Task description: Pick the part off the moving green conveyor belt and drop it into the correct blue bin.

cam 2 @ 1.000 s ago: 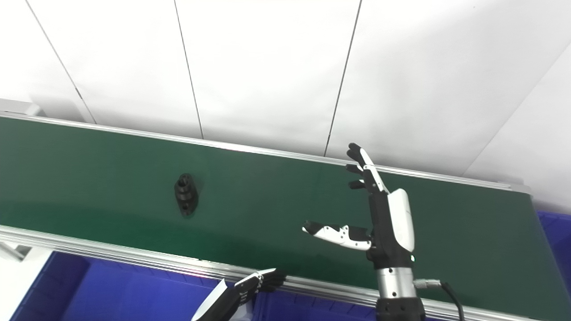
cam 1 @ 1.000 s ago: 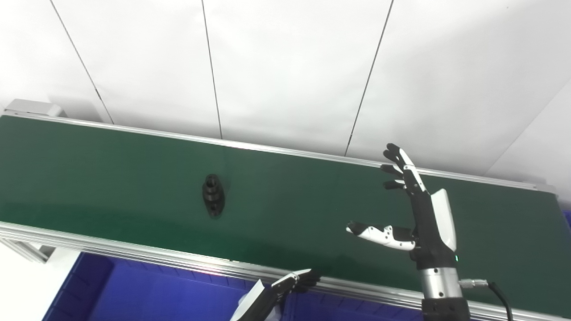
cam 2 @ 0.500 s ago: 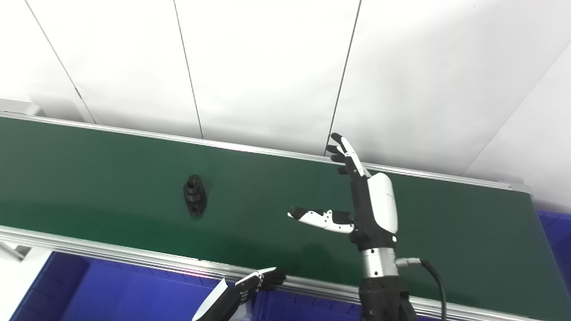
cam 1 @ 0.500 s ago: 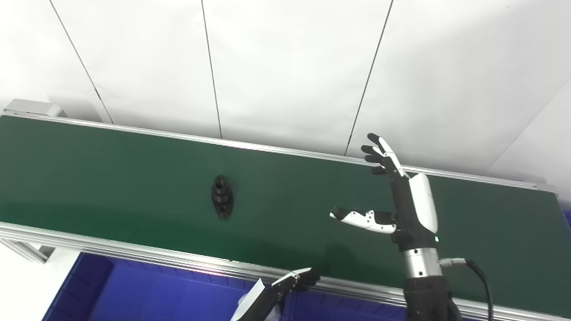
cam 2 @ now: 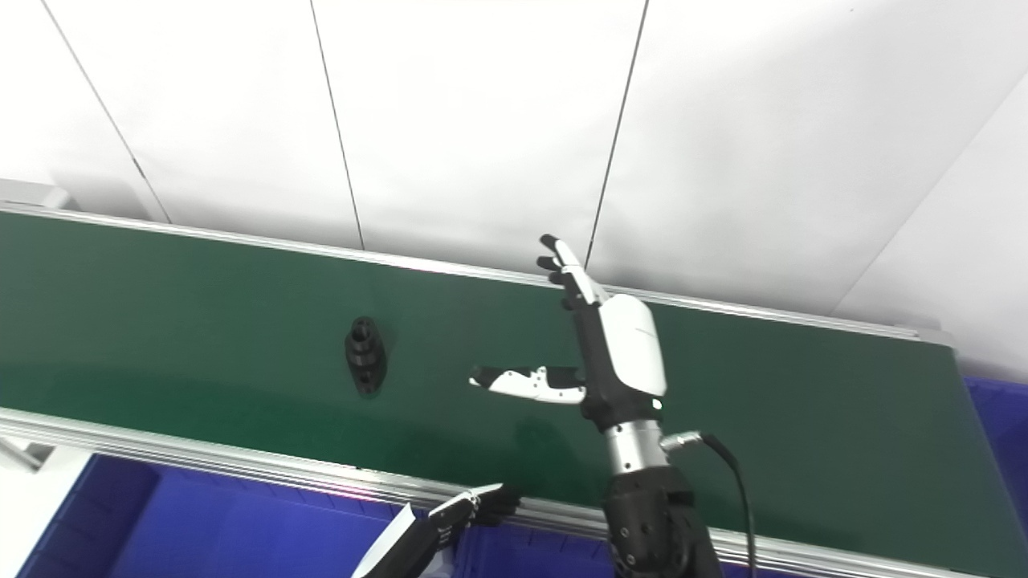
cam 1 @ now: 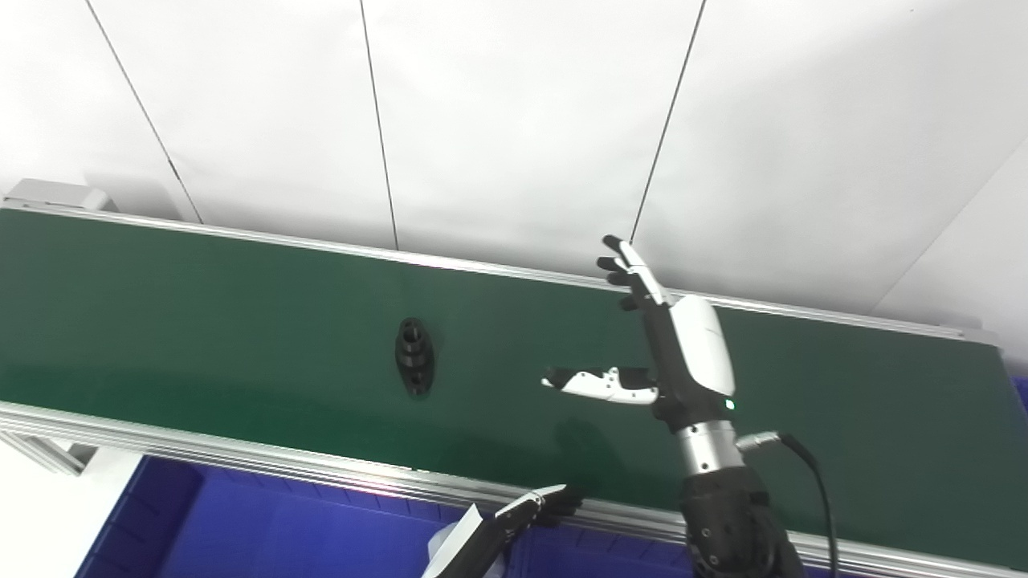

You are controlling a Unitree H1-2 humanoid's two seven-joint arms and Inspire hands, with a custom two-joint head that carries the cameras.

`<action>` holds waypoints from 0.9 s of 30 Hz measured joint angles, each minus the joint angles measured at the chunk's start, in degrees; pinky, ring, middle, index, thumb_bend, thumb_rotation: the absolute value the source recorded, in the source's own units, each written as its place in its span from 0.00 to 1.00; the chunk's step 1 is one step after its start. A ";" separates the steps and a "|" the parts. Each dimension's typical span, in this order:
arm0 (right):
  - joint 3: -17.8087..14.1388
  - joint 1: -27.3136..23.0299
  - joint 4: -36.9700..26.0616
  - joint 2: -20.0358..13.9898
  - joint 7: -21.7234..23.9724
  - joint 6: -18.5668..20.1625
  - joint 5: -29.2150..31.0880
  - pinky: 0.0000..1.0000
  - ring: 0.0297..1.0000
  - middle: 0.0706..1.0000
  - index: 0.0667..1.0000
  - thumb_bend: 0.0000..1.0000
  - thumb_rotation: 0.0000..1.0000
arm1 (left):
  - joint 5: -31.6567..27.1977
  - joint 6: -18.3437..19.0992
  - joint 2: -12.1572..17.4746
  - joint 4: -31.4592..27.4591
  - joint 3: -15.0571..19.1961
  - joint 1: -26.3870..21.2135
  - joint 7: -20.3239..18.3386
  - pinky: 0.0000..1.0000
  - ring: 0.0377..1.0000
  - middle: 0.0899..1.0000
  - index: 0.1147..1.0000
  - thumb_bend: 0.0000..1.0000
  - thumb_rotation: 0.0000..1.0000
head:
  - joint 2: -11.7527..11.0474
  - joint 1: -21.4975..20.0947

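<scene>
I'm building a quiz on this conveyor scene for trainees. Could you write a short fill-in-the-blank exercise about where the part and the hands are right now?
1. The black part lies on the ____ conveyor belt.
2. The right hand hangs over the belt with fingers spread, so it is ____.
3. The part sits to the ____ of the right hand in the picture.
4. The left hand rests at the belt's near rail, above a ____ bin.

Missing words: green; open; left; blue
</scene>
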 measured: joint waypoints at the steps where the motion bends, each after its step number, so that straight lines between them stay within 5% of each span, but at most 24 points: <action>1: 0.46 -0.50 0.63 0.00 -0.12 0.06 -0.51 0.65 0.80 0.85 0.91 1.00 0.66 | 0.01 0.00 0.00 0.03 -0.08 -0.02 0.10 0.82 0.83 0.83 0.81 1.00 0.84 | 0.09 0.09; 8: 2.97 -4.24 5.95 -0.54 -2.63 0.07 -5.83 0.78 0.79 0.82 0.90 1.00 0.71 | 0.03 0.00 -0.09 0.28 -0.60 -0.28 0.30 0.84 0.83 0.84 0.81 1.00 0.84 | 0.09 0.26; 12: 4.46 -4.96 8.00 -0.93 -4.08 0.17 -8.96 0.98 0.83 0.82 0.92 1.00 0.72 | 0.04 0.00 -0.13 0.30 -0.72 -0.32 0.79 0.84 0.83 0.83 0.81 1.00 0.84 | 0.09 0.44; 27: 6.48 -7.80 18.02 -0.99 -6.87 2.04 -10.94 1.00 0.81 0.80 0.91 1.00 0.73 | 0.22 0.00 -0.36 1.05 -1.15 -0.64 1.58 0.83 0.82 0.83 0.80 1.00 0.84 | 0.00 1.14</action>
